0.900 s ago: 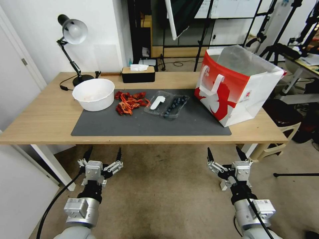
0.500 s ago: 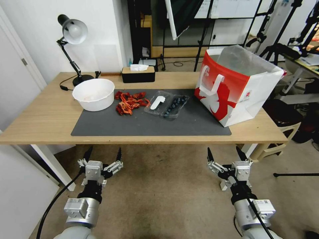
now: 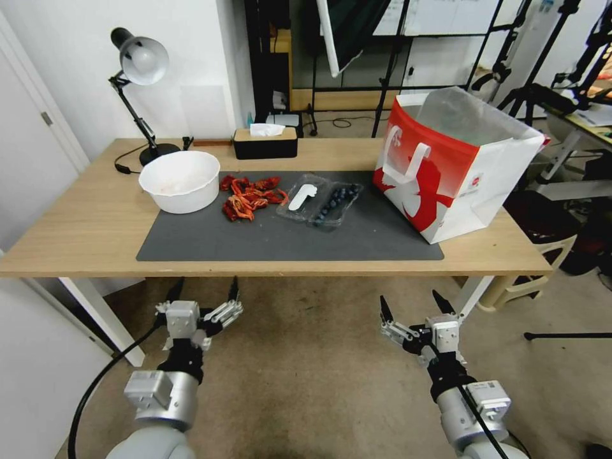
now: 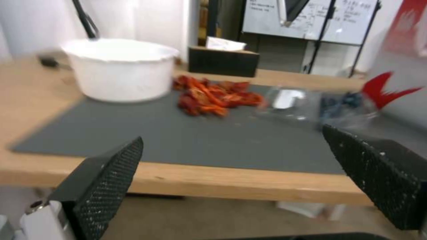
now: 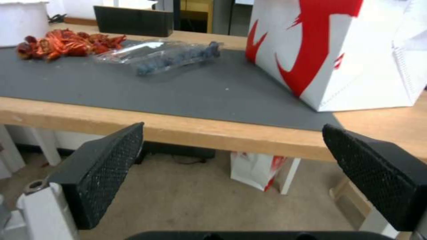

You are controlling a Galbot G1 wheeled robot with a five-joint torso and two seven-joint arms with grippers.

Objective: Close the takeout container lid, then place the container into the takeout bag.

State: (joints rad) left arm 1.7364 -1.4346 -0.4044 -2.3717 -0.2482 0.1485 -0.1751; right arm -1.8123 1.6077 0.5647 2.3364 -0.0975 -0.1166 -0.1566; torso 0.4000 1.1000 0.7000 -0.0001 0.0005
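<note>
Cluttered studio gear stands behind a wooden bench (image 3: 76, 236) that carries a grey mat (image 3: 287, 239). On the mat the container (image 3: 320, 203) lies open, its 2 halves flat side by side: the lid (image 3: 301, 196) with its white label toward the robot's left, the blueberry half (image 3: 336, 203) toward the right. Each half's long axis runs away from the robot, slanting a little to the right. Just left of the lid sits a heap of red pieces (image 3: 250, 195), then a white bowl (image 3: 180, 180); a black tissue box (image 3: 264, 143) and a lamp (image 3: 137, 83) are at the back. The bag (image 3: 456, 162) stands upright and open-mouthed at the right end of the bench, near the container but apart from it. Both hands are held in front of the bench, a little above its top and short of the mat. The left hand (image 3: 204, 288) is spread wide and empty, as is the right hand (image 3: 411, 305). The container lies ahead of both and below them, roughly between the 2. In the head view neither hand is clearly nearer, and the lid is on the left hand's side while the berry half and bag are on the right hand's side. By my judgement the lid would have to swing over rightward onto the berries, so nothing of the task is done yet.
</note>
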